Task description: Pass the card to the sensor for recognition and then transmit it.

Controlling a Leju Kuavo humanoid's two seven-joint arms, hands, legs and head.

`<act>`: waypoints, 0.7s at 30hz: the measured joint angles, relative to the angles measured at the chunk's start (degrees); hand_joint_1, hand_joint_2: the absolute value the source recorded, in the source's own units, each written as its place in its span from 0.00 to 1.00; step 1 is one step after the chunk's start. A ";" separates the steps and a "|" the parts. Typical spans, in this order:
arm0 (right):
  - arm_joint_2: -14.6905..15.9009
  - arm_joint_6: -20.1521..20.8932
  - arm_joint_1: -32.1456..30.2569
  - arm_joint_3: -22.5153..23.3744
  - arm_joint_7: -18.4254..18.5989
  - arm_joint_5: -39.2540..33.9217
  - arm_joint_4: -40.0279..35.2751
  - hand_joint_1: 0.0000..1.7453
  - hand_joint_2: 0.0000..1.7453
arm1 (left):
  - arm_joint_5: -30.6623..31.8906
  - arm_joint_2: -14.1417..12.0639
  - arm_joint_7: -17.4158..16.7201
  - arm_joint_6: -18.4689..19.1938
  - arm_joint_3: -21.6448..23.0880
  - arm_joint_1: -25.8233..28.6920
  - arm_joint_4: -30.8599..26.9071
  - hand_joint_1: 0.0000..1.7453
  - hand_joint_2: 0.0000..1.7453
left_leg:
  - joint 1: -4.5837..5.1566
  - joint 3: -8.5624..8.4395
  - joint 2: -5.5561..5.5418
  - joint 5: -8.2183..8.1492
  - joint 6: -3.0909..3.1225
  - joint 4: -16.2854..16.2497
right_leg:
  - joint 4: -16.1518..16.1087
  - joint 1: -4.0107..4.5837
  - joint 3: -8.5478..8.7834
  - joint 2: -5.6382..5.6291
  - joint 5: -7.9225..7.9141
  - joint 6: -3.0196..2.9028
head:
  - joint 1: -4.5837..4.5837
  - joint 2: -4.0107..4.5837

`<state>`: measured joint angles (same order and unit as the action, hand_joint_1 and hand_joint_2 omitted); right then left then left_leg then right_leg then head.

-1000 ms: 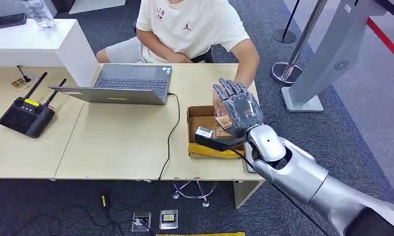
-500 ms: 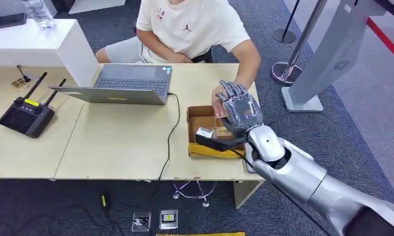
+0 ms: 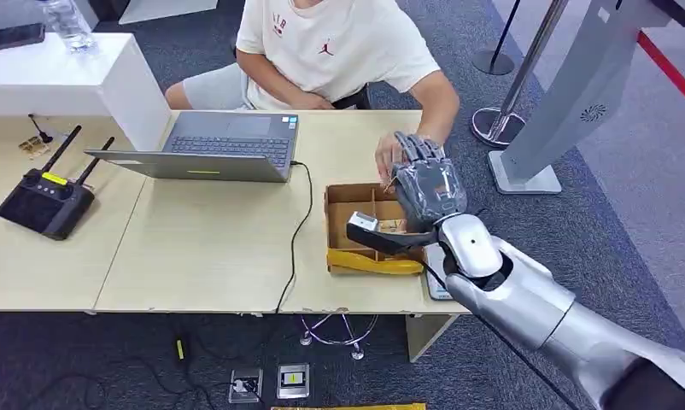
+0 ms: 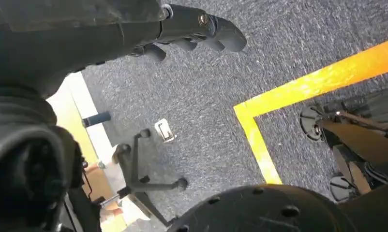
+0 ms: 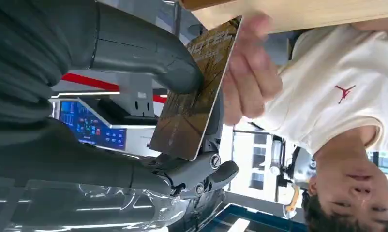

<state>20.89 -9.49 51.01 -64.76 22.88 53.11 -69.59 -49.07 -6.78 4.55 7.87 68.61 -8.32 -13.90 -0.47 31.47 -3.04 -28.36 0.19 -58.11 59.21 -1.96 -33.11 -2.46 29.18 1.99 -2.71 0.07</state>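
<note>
I see my right hand pinching the card between thumb and fingers, above the cardboard box. The person's hand touches the card's far edge. My left hand hangs with fingers extended, holding nothing.

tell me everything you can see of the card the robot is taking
The thin brown-gold rectangular card has rounded corners, a glossy patterned face and pale lettering near one end. The right hand pinches it, thick grey thumb on its face and darker fingers behind. The seated person's hand touches its far end, above the open cardboard box.
</note>
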 joint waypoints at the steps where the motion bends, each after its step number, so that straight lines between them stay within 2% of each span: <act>1: 0.09 0.00 0.00 0.09 0.11 0.00 0.00 1.00 1.00 | 0.00 0.00 0.00 0.00 0.02 0.00 -0.13 0.00 0.00 | 0.00 0.00 0.00 0.00 0.00 0.00 | 0.00 0.00 0.00 0.00 0.00 0.00 | 0.04 0.02; 21: 1.12 0.35 -1.09 2.27 0.15 1.16 -0.88 1.00 1.00 | -0.57 0.02 0.00 0.00 0.02 -0.05 -0.26 0.00 0.00 | 0.00 -0.06 0.06 0.00 0.00 0.00 | 0.00 0.00 0.00 -0.20 0.00 0.00 | 0.00 0.00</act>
<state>22.01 -9.14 49.92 -62.49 23.04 54.27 -70.47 -49.64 -6.75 4.55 7.87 68.63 -8.37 -14.16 -0.47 31.41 -2.98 -28.36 0.19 -58.11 59.21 -1.96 -33.11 -2.66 29.18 1.99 -2.71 0.07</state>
